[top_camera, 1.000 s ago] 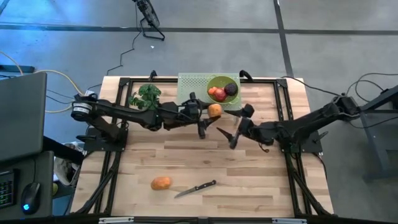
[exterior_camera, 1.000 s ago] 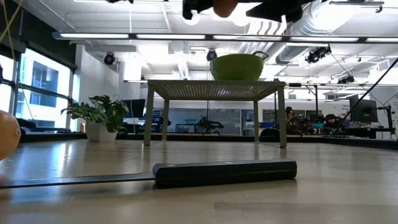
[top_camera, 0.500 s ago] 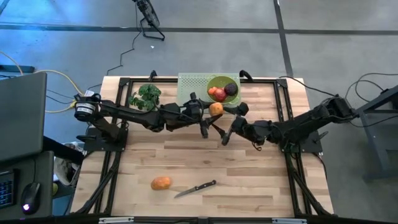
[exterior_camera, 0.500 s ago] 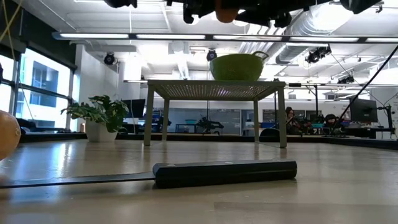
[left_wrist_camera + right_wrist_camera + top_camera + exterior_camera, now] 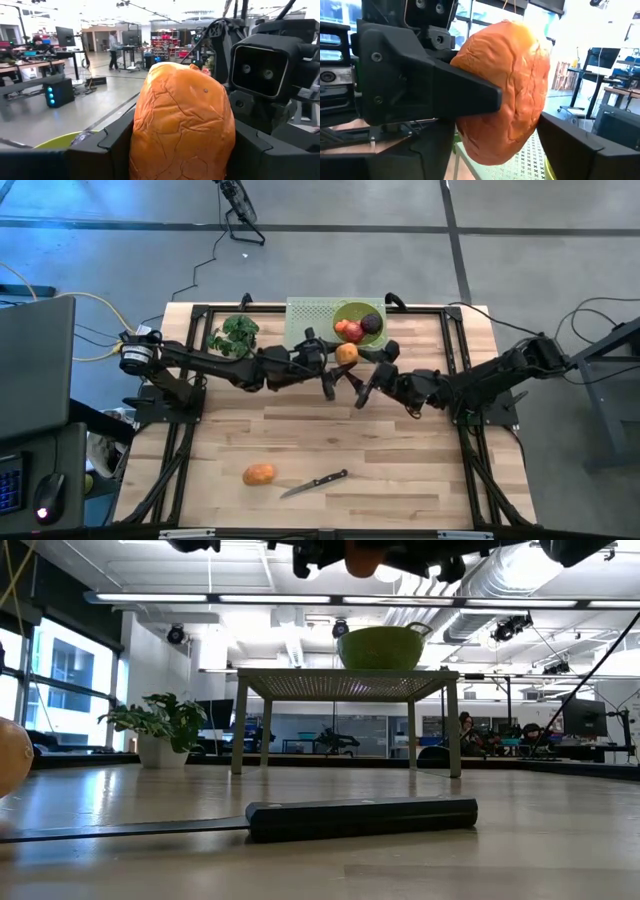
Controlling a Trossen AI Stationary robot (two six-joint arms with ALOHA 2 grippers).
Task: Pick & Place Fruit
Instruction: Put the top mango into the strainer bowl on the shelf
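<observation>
High view: the left gripper [image 5: 336, 370], reaching in from the table's left side, is clamped on an orange fruit [image 5: 346, 353] above mid-table, just short of a green bowl [image 5: 352, 313] that sits on a perforated stand [image 5: 305, 313] at the far edge. The left wrist view shows that gripper's fingers [image 5: 107, 145] pressed against both flanks of the wrinkled orange oval [image 5: 182, 125], whose long axis stands upright between them. The right gripper [image 5: 363, 385] has its fingers spread and noses in from the 4 o'clock side of the held fruit; the right wrist view shows one of its fingers [image 5: 580, 142] close beside the oval [image 5: 502, 90], with nothing grasped and contact not clear. From the held fruit the bowl lies at about 12 o'clock and very near, and already contains a red fruit [image 5: 351, 330] and a dark purple fruit [image 5: 371, 323]. The coming move looks like either a hand-over between arms or a short carry onward to the bowl; the left arm is the one with the hold. A second orange fruit [image 5: 259, 474] lies near the front edge at roughly 7 o'clock, beside a knife [image 5: 314, 483], well apart from both grippers. A leafy green bunch [image 5: 235, 334] sits at 9 o'clock of the stand.
</observation>
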